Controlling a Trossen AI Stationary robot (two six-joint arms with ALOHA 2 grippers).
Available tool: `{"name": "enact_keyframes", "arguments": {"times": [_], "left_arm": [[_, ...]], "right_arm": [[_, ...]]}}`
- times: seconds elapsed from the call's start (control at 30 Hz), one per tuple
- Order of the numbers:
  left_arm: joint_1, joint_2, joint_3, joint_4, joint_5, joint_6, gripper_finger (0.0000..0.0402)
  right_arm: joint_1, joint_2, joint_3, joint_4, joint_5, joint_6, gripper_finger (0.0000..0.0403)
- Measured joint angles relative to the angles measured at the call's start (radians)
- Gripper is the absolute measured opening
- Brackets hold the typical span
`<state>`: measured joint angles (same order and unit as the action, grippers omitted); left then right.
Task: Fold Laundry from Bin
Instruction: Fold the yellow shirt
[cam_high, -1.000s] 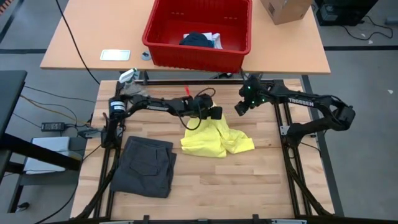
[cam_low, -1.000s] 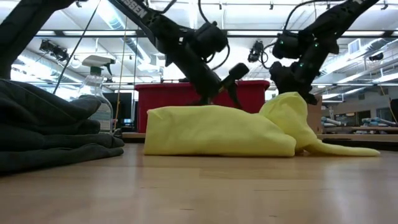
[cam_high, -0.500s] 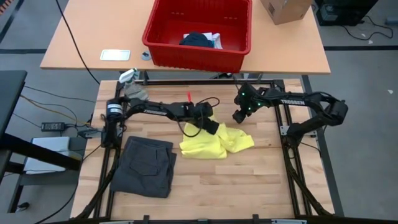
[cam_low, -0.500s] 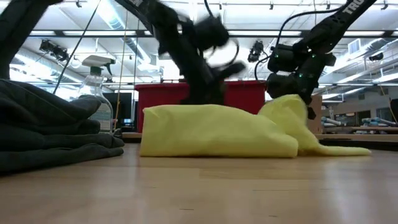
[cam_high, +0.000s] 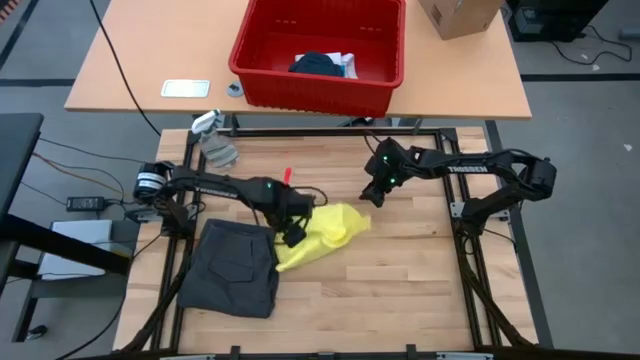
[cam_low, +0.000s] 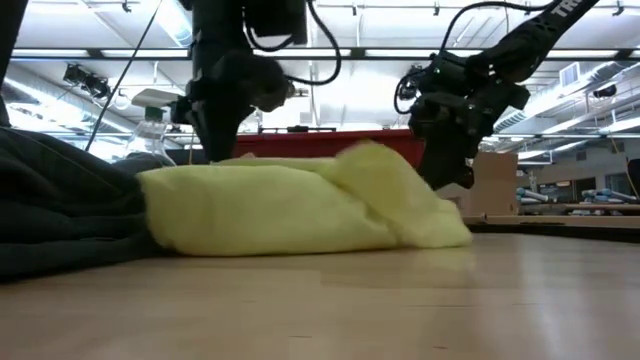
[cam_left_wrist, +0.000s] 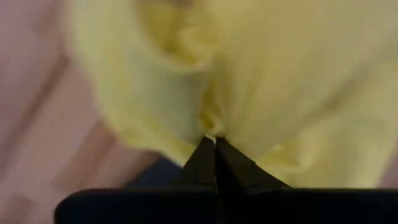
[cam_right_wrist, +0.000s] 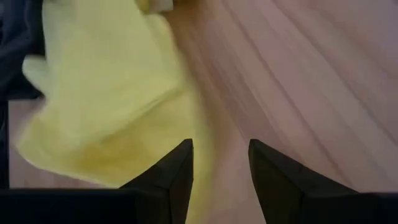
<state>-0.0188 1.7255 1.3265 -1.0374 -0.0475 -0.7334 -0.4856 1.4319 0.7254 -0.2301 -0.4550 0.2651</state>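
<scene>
**Inspector A:** Take the red bin (cam_high: 320, 62) as reference. Where is the yellow garment (cam_high: 322, 233)?

**Inspector B:** On the wooden work table (cam_high: 400, 280), well apart from the bin, bunched in a heap. Its edge lies against the folded dark grey garment (cam_high: 238, 268), which sits farther from the bin on the left arm's side.

**Inspector A:** Left gripper (cam_left_wrist: 214, 144)?

**Inspector B:** Fingers pressed together, pinching a fold of the yellow cloth. In the overhead view it sits at the heap's edge nearest the dark grey garment.

**Inspector A:** Right gripper (cam_right_wrist: 219, 163)?

**Inspector B:** Fingers parted, nothing between them. It hangs over bare wood just beside the yellow heap, on the side nearer the bin.

**Inspector A:** Bin contents?

**Inspector B:** Dark cloth (cam_high: 318, 64) and some white cloth (cam_high: 346, 66) beside it, inside the bin on the tan table (cam_high: 130, 85).
</scene>
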Motion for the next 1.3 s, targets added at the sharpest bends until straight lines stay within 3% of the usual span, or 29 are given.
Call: {"name": "enact_keyframes", "arguments": {"times": [0.17,0.3,0.57,0.63,0.77,0.83,0.93,1.03,1.17,1.3], "left_arm": [[-0.011,-0.003,-0.003,0.217,-0.049,-0.132,0.0035],[0.023,-0.007,-0.003,0.371,-0.092,-0.146,0.0064],[0.101,-0.007,-0.003,0.405,-0.079,-0.223,0.0099],[0.11,0.004,-0.004,0.426,-0.061,-0.15,0.0097],[0.12,0.038,-0.012,0.567,0.099,0.202,0.0074],[0.132,0.055,-0.011,0.658,0.181,0.303,0.0057],[0.169,0.073,-0.006,0.823,0.277,0.265,0.0033],[0.2,0.059,-0.004,0.916,0.284,0.201,0.0015],[0.186,0.013,-0.002,0.907,0.273,0.182,0.0003],[0.171,-0.015,-0.003,0.787,0.252,0.181,0.0002]], "right_arm": [[0.013,0.047,0.0,0.025,0.013,0.002,0.0162],[0.036,0.128,0.0,0.04,0.016,-0.011,0.0162],[0.137,0.264,0.007,0.065,-0.014,0.011,0.0155],[0.167,0.256,0.004,0.052,-0.077,0.021,0.0148],[0.214,0.17,-0.003,0.018,-0.252,0.063,0.0134],[0.229,0.101,0.0,0.005,-0.28,0.11,0.0129],[0.238,0.001,-0.002,-0.043,-0.245,0.178,0.0127],[0.233,-0.102,0.002,-0.066,-0.163,0.212,0.0126],[0.203,-0.185,0.0,-0.099,0.007,0.214,0.0126],[0.151,-0.211,0.0,-0.115,0.105,0.214,0.0126]]}}
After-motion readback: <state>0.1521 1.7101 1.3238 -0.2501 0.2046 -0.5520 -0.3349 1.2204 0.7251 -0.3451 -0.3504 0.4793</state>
